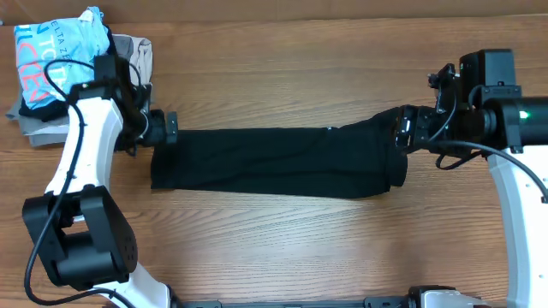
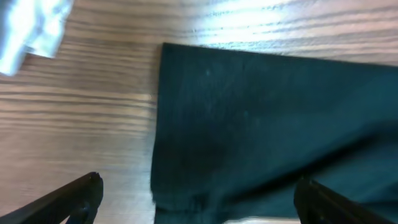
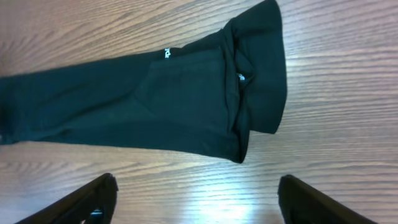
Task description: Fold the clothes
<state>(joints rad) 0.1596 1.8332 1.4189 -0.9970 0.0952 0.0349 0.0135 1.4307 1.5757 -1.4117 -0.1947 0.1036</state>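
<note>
The black garment lies folded into a long narrow strip across the middle of the wooden table. My left gripper is open at the strip's left end; in the left wrist view the garment fills the right side and its near edge lies between my open fingers. My right gripper is open above the strip's right end. In the right wrist view the garment shows a small white logo and a rumpled folded end; my open fingers hang over bare wood.
A light blue shirt with lettering lies on folded grey and beige garments at the table's far left corner, just behind my left arm. A pale blur of them shows in the left wrist view.
</note>
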